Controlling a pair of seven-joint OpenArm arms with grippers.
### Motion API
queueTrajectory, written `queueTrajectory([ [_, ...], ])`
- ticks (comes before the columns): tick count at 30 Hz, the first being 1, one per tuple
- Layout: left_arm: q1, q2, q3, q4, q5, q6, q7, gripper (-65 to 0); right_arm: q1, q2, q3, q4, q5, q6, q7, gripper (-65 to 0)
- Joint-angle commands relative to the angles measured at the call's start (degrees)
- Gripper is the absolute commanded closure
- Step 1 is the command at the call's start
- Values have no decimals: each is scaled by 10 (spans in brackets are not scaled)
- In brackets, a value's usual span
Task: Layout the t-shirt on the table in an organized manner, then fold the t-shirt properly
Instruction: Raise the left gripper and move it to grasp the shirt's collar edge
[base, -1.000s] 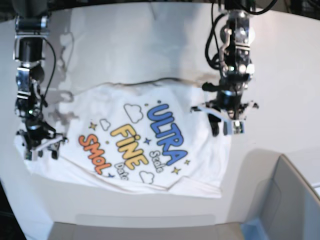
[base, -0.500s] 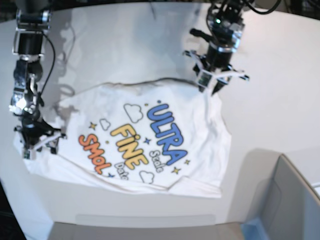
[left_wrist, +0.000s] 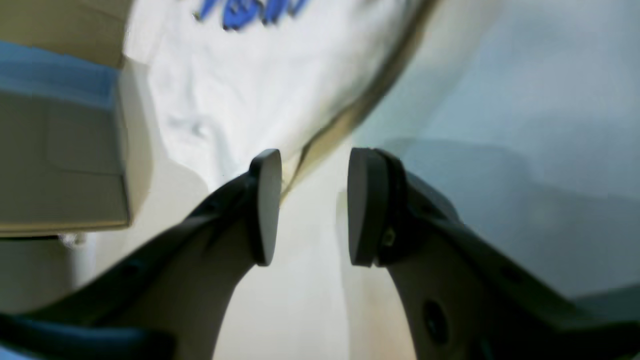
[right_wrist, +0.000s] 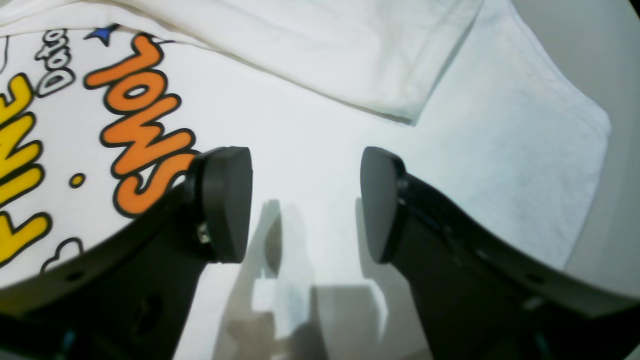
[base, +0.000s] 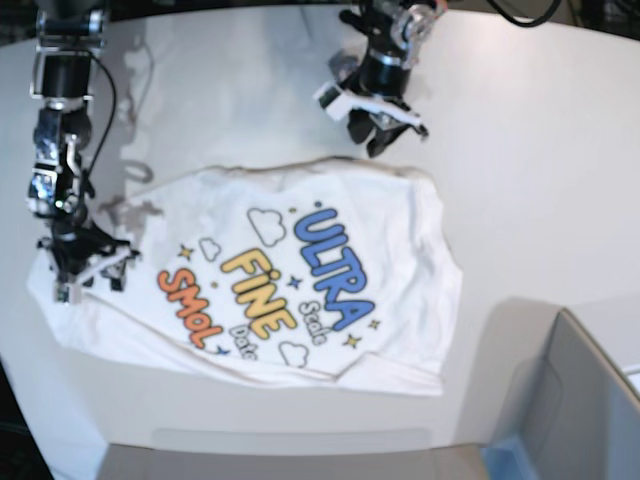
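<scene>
The left gripper (base: 372, 127) is up high at the far side, on the right as I look. Its arm reaches in from the top and the gripper leans over sideways. Its two black fingers (left_wrist: 265, 205) have a gap between them and hold nothing.

The right gripper (base: 88, 276) is on the other side, well above the table. Its arm slants down from above. Its fingers (right_wrist: 227, 202) are spread wide apart, with nothing pinched between them.

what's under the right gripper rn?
The right gripper, open, has the t-shirt beneath it: plain white cloth beside the orange lettering, gripper shadow on it. The table underneath there is covered.
</scene>
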Motion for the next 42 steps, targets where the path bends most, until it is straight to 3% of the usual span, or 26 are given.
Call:
queueTrajectory([
  [1,-9,0,-1,-3,19,13,-7,-232,8,10,5,18,4,1,14,-344],
  [5,-18,0,-4,-30,49,14,-7,-232,-14,12,5,46,2,1,14,-344],
  [15,-90,1,0,-83,50,12,-15,-225,-38,10,5,62,4,1,14,-344],
  [17,-99,1,5,-86,50,11,-15,-174,-41,10,5,66,4,1,14,-344],
  [20,-103,1,11,-101,49,14,-12,-23,-42,9,5,70,4,1,14,-344],
  [21,-103,1,11,-101,49,14,-8,0,-42,9,5,70,4,1,14,-344],
  [25,-92,1,11,-65,49,14,-5,0,-42,9,5,70,4,1,14,-344],
  [32,-29,0,10,100,49,11,17,0,-53,1,19,79,4,1,15,-344],
  [37,-101,6,13,19,35,11,11,0,-66,-18,45,100,1,3,14,-344],
  [42,-229,36,15,-107,-6,11,11,0,-81,-19,57,109,1,4,14,-344],
])
